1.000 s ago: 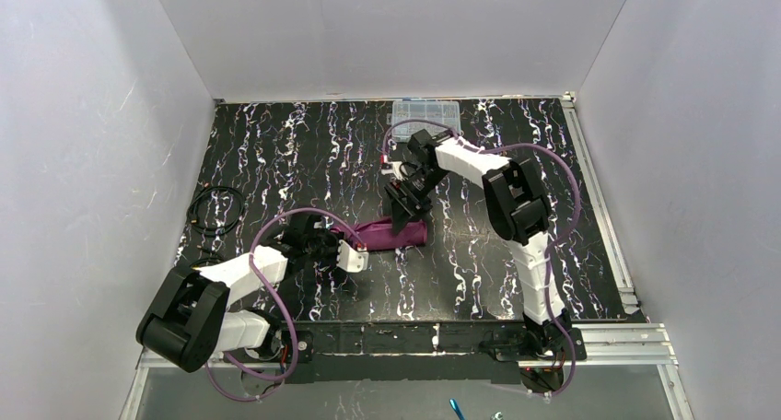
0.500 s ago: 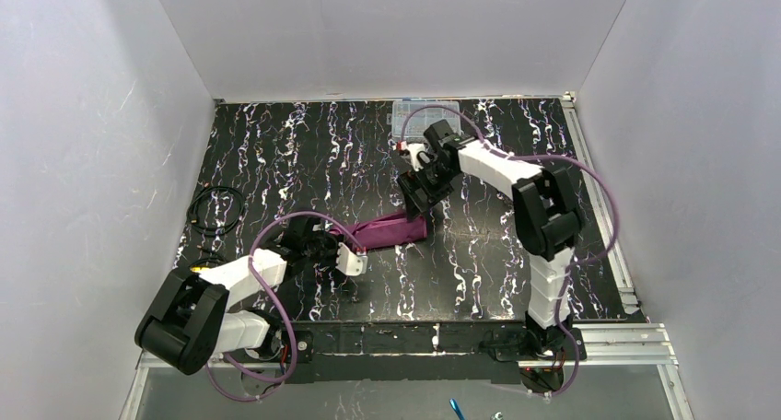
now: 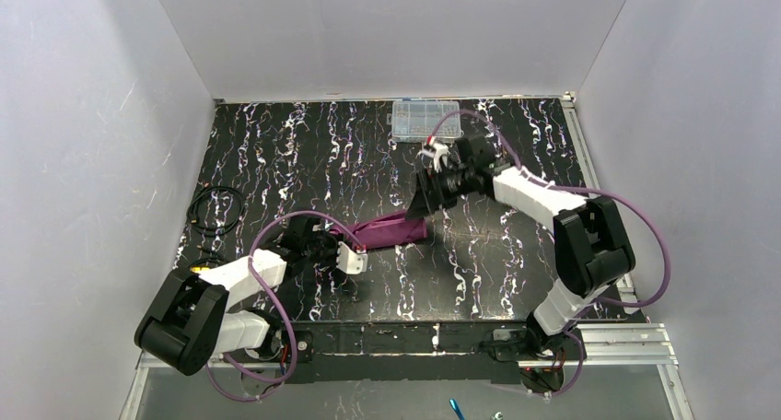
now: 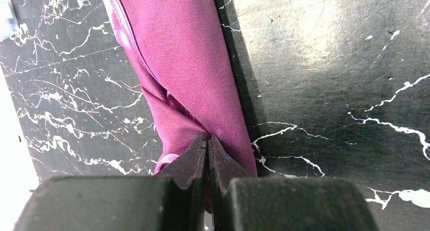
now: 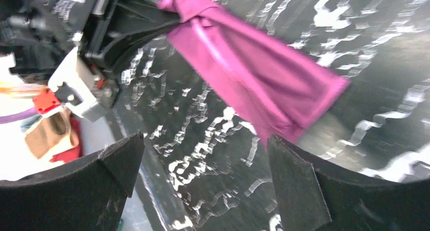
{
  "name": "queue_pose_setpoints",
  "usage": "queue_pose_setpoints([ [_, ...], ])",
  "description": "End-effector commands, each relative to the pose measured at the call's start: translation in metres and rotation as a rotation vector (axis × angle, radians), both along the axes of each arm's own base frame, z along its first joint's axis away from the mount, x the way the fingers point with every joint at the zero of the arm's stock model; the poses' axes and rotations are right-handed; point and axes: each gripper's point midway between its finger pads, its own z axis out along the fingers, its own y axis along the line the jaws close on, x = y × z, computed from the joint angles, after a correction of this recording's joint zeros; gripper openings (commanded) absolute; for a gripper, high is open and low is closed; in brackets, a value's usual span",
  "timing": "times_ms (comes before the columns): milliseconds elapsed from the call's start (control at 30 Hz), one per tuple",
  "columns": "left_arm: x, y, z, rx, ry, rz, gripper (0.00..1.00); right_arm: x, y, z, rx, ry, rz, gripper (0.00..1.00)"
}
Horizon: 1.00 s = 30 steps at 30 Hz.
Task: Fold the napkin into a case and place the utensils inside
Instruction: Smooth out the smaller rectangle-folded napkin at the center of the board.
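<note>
The plum-purple napkin (image 3: 391,228) lies as a narrow folded pouch in the middle of the black marbled table. My left gripper (image 3: 361,249) is shut, pinching the near-left tip of the cloth; the left wrist view shows the cloth (image 4: 187,64) bunched between the closed tips (image 4: 208,140). My right gripper (image 3: 425,199) is open and empty, above and just right of the pouch's far end. The right wrist view shows the pouch (image 5: 253,74) beyond the spread fingers (image 5: 205,155). No utensils are visible.
A clear plastic compartment box (image 3: 425,119) sits at the table's back edge. A coiled black cable (image 3: 217,208) lies at the left edge. White walls enclose the table on three sides. An aluminium rail (image 3: 599,199) runs along the right side.
My right arm has swung to the right and its gripper has lifted off the pouch's far end and backed away. My left gripper and the cloth have stayed put.
</note>
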Motion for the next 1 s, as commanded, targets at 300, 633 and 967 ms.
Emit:
queue_pose_setpoints([
  [300, -0.015, 0.012, -0.016, 0.052, 0.101, 0.037, 0.00, -0.007, -0.009, -0.002, -0.078, -0.014, -0.101, 0.83],
  [633, -0.014, 0.012, -0.015, 0.052, 0.092, 0.041, 0.00, 0.021, -0.048, 0.023, 0.273, 0.146, -0.328, 0.99],
  [967, -0.014, 0.011, -0.015, 0.051, 0.096, 0.039, 0.00, -0.029, -0.002, 0.007, 0.072, 0.042, -0.188, 0.01],
])
